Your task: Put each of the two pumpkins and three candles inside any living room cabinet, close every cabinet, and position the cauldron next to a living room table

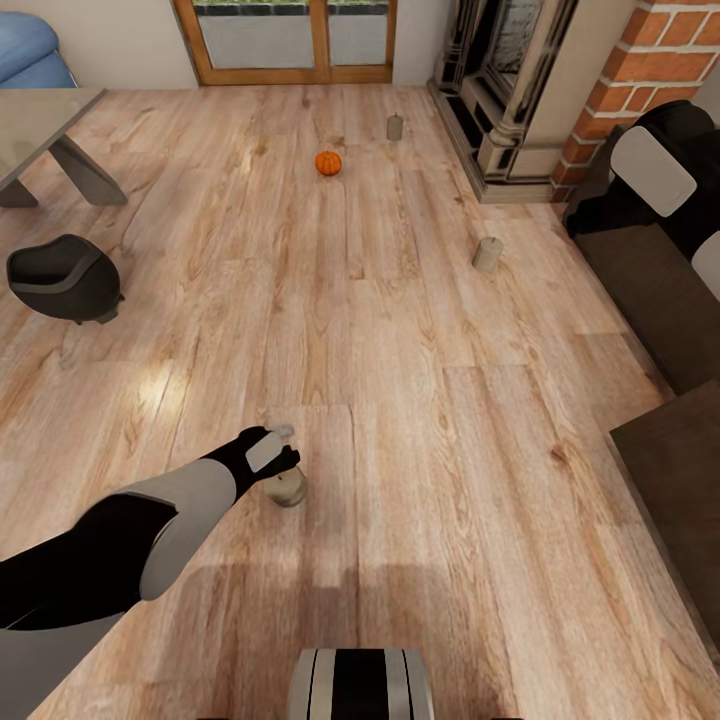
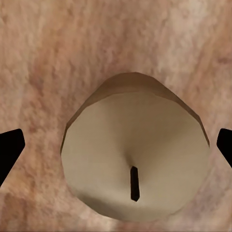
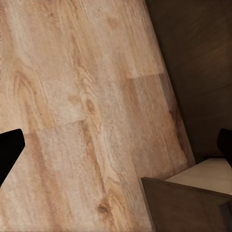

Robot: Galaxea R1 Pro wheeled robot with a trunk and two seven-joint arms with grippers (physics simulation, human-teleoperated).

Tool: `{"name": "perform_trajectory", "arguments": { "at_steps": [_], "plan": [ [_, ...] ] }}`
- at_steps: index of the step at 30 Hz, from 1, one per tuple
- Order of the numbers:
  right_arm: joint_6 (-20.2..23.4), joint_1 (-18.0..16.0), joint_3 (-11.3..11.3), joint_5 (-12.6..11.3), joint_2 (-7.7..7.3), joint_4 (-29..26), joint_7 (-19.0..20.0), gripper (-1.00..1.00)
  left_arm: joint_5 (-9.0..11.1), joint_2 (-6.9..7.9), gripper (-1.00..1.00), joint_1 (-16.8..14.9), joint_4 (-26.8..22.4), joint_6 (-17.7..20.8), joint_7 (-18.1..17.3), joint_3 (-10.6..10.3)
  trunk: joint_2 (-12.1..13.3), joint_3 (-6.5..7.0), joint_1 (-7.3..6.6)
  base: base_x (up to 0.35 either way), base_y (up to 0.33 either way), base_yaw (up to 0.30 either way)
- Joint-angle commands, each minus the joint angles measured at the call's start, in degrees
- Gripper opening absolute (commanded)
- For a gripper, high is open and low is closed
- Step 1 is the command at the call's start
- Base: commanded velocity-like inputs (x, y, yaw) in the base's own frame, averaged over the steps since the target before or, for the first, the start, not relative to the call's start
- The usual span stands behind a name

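A stubby tan candle [image 1: 288, 489] stands on the plank floor right under my left gripper [image 1: 274, 452]. In the left wrist view the candle [image 2: 135, 154] with its dark wick sits between the gripper's [image 2: 117, 150] spread black fingertips [image 2: 9, 153], which are open and clear of it. Two more candles [image 1: 394, 127] [image 1: 487, 254] stand further off, and an orange pumpkin [image 1: 328, 162] lies between the glass doors and me. The black cauldron [image 1: 65, 278] rests at the left near a table [image 1: 40, 115]. My right gripper [image 3: 117, 147] hangs open over the floor beside the dark cabinet [image 3: 193, 53].
The dark-brown cabinet [image 1: 655, 300] runs along the right, with my right arm [image 1: 655, 170] beside it. A drawer with a pale interior [image 3: 208, 176] stands open. A stone fireplace [image 1: 500, 100], brick chimney [image 1: 650, 60], glass doors [image 1: 290, 40] and blue sofa [image 1: 30, 50] line the far side.
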Motion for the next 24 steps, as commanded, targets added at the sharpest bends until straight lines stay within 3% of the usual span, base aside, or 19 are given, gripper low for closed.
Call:
{"name": "perform_trajectory", "arguments": {
  "at_steps": [1, 24],
  "plan": [
    [0.15, -0.08, 0.43, -0.62, -0.06, -0.12, -0.45, 1.0, 0.5, -0.02, 1.0, 0.06, -0.12, 0.31, 0.3, -0.48, -0.01, -0.04, -0.01, 0.0, 0.0, 0.0],
    [0.16, -0.07, 0.35, -0.66, -0.26, -0.12, -0.44, 1.0, 0.5, -0.45, 1.0, 0.99, -0.12, 0.23, 0.3, -0.48, -0.01, -0.04, -0.01, 0.0, 0.0, 0.0]
  ]
}}
